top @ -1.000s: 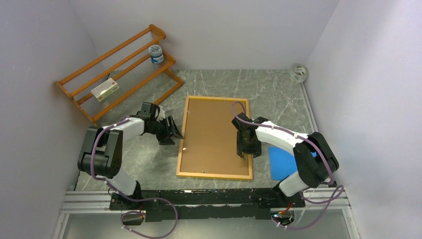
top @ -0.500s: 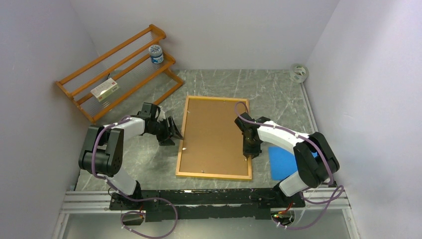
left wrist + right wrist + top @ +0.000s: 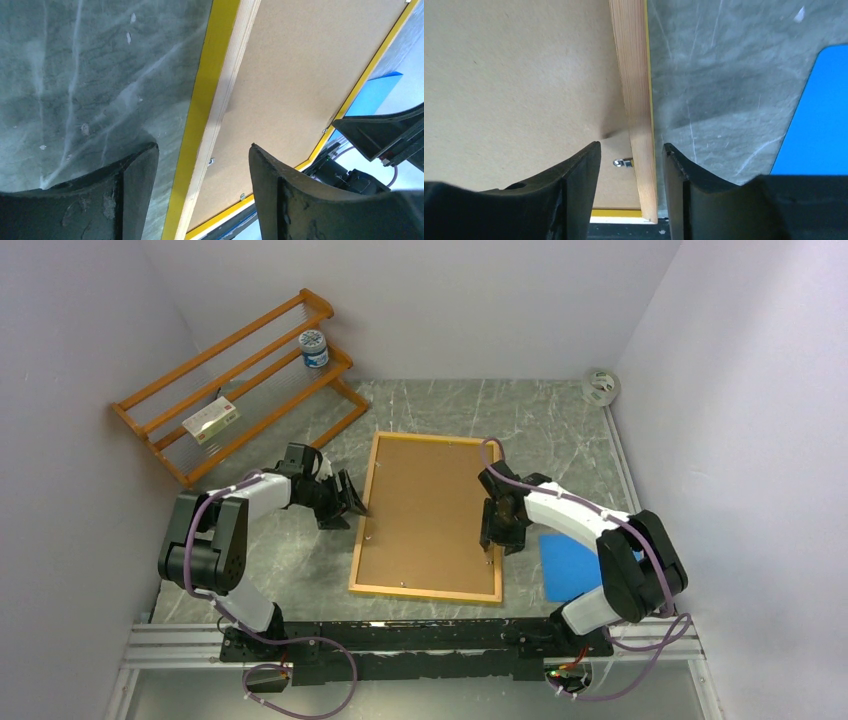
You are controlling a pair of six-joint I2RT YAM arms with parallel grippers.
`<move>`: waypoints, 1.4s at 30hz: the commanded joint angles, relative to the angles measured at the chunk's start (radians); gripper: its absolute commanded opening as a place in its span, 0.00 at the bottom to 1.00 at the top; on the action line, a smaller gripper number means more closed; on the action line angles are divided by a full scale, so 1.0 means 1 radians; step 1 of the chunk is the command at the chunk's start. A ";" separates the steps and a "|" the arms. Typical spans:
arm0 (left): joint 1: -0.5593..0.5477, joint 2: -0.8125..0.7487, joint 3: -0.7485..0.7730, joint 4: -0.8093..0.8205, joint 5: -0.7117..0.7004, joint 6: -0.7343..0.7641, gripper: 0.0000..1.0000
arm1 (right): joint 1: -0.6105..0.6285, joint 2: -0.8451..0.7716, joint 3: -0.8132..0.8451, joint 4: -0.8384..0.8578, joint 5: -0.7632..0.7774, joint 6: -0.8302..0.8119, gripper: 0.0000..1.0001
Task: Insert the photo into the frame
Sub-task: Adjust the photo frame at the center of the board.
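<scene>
The large thin rectangular picture frame, yellow front and plain wood back (image 3: 425,591), lies face-down mid-counter (image 3: 540,430), w/ a brown fibreboard backing board (image 3: 425,510) seated in it. The photo isn't visible in any view (prob. under the board, can't tell). The left pincer (image 3: 352,502) is open, fingers astride the frame's left rail. The right pincer (image 3: 488,540) is open too, astride the right rail by a small metal tab (image 3: 622,162), clamping nothing. A flat blue sheet (image 3: 570,565) lies nr the counter's right edge. Step in hand, I'd judge: securing or lifting the closed-up frame. Next move calls for both pincers closing evenly on opposite rails, else the frame skews.
</scene>
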 commanded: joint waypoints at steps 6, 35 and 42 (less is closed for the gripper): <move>-0.001 0.118 0.151 0.030 -0.014 0.020 0.73 | -0.067 0.045 0.048 0.164 -0.096 0.005 0.57; -0.184 0.768 0.983 -0.031 0.163 0.136 0.59 | -0.057 -0.108 -0.114 0.415 -0.429 -0.142 0.75; -0.154 0.763 1.169 -0.243 -0.171 0.195 0.77 | -0.049 -0.382 -0.081 0.208 0.108 0.001 0.81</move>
